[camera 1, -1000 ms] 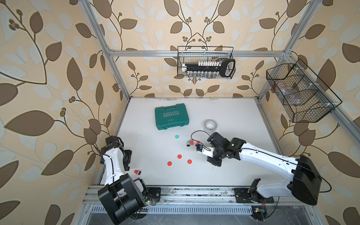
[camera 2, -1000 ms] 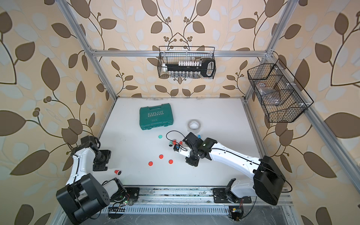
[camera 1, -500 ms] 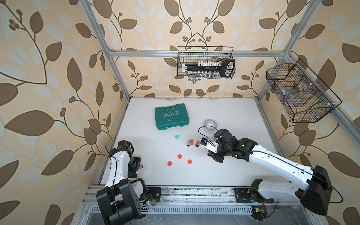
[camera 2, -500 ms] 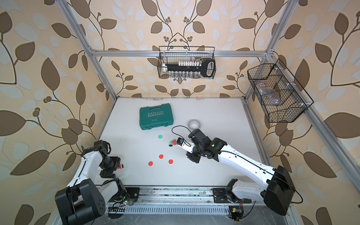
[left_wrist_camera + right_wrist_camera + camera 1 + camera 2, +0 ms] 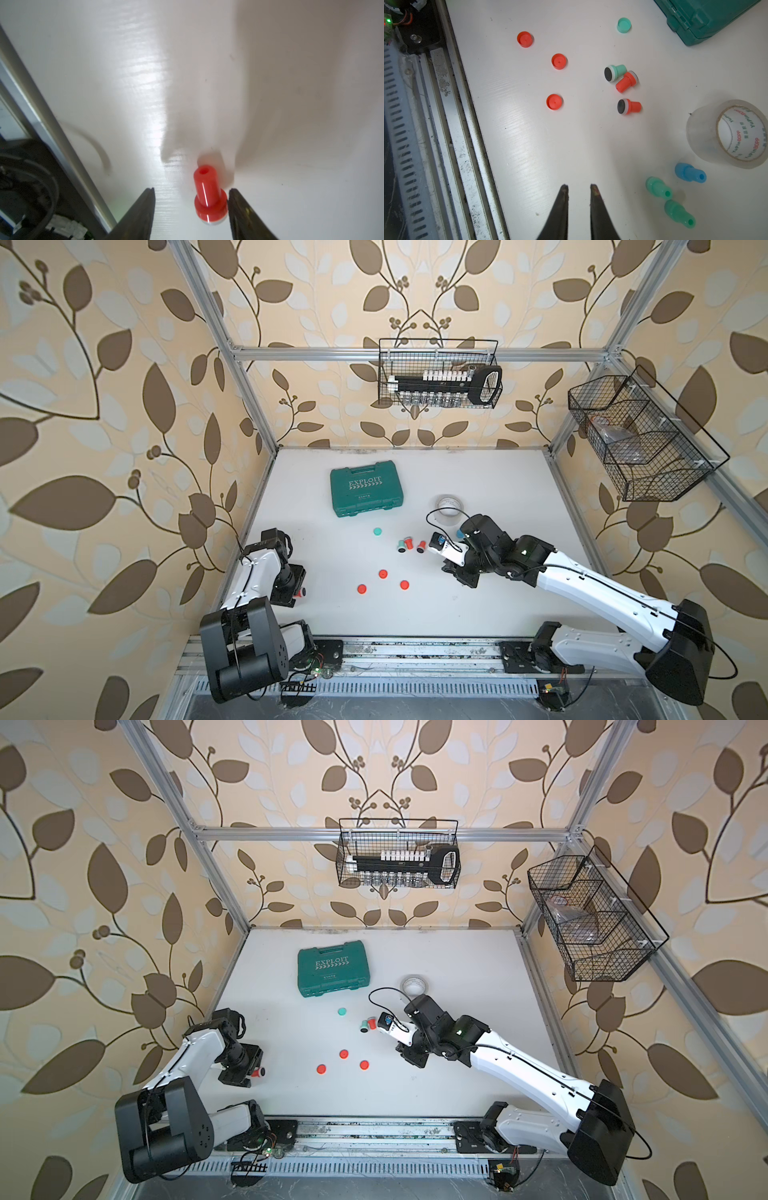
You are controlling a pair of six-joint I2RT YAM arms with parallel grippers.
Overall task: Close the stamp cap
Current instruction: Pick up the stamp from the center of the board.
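A red stamp [image 5: 207,195] sits between the fingers of my open left gripper [image 5: 191,190], touching one finger, with a gap to the other. Its handle points toward the wrist camera. In both top views this stamp [image 5: 298,593] [image 5: 258,1072] is at the table's front left. Three red caps [image 5: 382,573] [image 5: 558,61] lie loose mid-table, and a teal cap [image 5: 623,25] lies further back. Three uncapped stamps [image 5: 626,81] lie on their sides near them. My right gripper [image 5: 578,186] [image 5: 467,580] hovers to their right, shut but for a narrow gap, holding nothing.
A green tool case [image 5: 368,493] lies at the back and a clear tape roll [image 5: 726,133] right of centre. Beside the roll lie a blue stamp [image 5: 689,173] and two green ones [image 5: 658,187]. Wire baskets [image 5: 438,377] hang on the walls. A metal rail [image 5: 446,124] runs along the front edge.
My left gripper has come forward and down around the red stamp, and its jaws have narrowed a little. The right arm has risen a little, still beside the cluster of stamps.
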